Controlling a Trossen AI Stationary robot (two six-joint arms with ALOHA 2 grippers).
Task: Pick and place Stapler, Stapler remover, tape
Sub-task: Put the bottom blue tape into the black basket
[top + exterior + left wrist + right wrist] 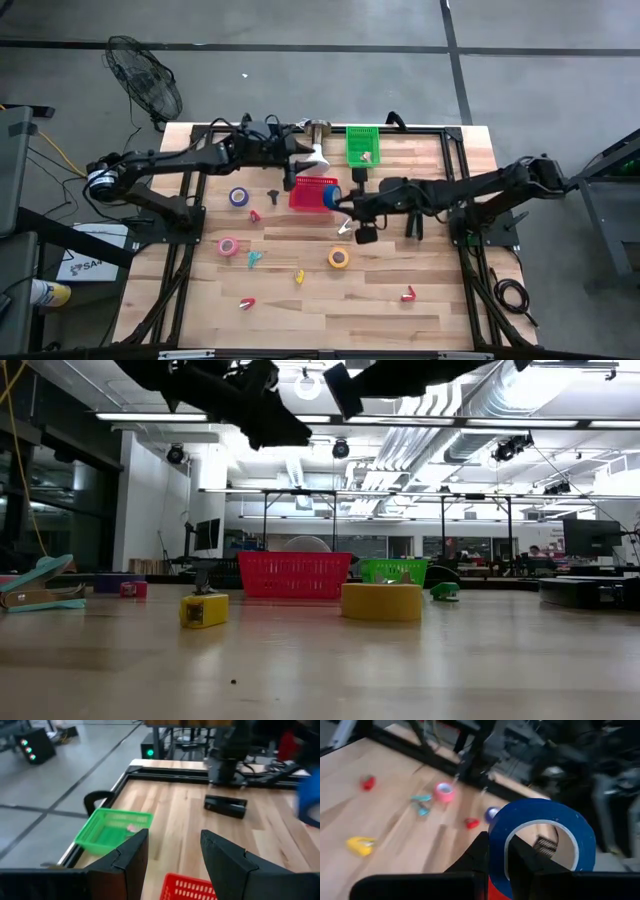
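My right gripper (499,851) is shut on a blue tape roll (542,832) and hovers above the right end of the red basket (310,192). My left gripper (172,852) is open and in the air over the basket's far edge (305,160), touching nothing. More tape rolls lie flat on the table: a purple-blue one (238,196), a pink one (228,246) and a yellow one (339,257). A black stapler (225,805) lies near the green basket (363,143). My right gripper holds the blue tape roll by its ring wall (496,837). One finger (520,862) is inside the hollow centre and the other (479,855) is outside. The roll stands on edge in the hold, lifted clear, with the red basket just below it.
Small claw-like pieces are scattered on the near half of the table: red (254,215), teal (255,258), yellow (298,276), pink (246,302) and red (408,294). A black frame runs along the table's far and side edges (455,150). The green basket holds a small item.
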